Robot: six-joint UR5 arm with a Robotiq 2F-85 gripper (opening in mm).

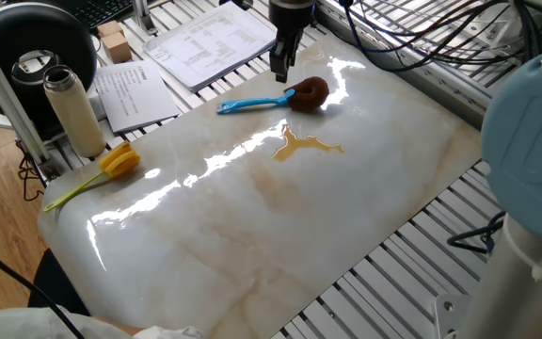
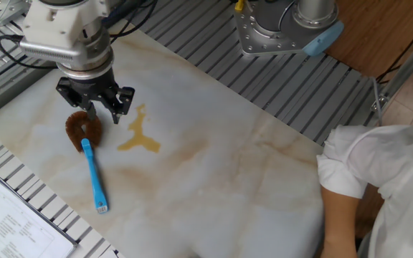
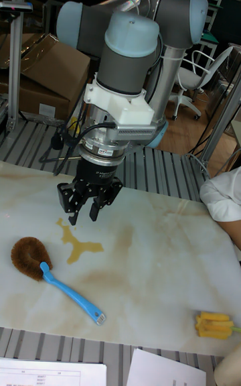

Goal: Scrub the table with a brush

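Observation:
The brush lies flat on the marble table (image 1: 252, 226) (image 2: 228, 186) (image 3: 161, 259), with its blue handle (image 1: 250, 103) (image 2: 94, 179) (image 3: 72, 294) and brown fuzzy head (image 1: 310, 91) (image 2: 81, 130) (image 3: 29, 256). An amber stain (image 1: 301, 146) (image 2: 139, 136) (image 3: 77, 241) spreads beside the head. My gripper (image 1: 278, 72) (image 2: 102, 115) (image 3: 82, 217) hangs open above the table, close to the brush head and the stain's near end. Nothing is between its fingers.
A yellow sponge brush lies near one table end, with a beige bottle (image 1: 73, 111) and papers (image 1: 210, 42) beyond the edge. A person's white sleeve (image 2: 371, 179) reaches in at the same end. Slatted metal frame (image 2: 314, 100) and cables (image 1: 422, 38) surround the slab.

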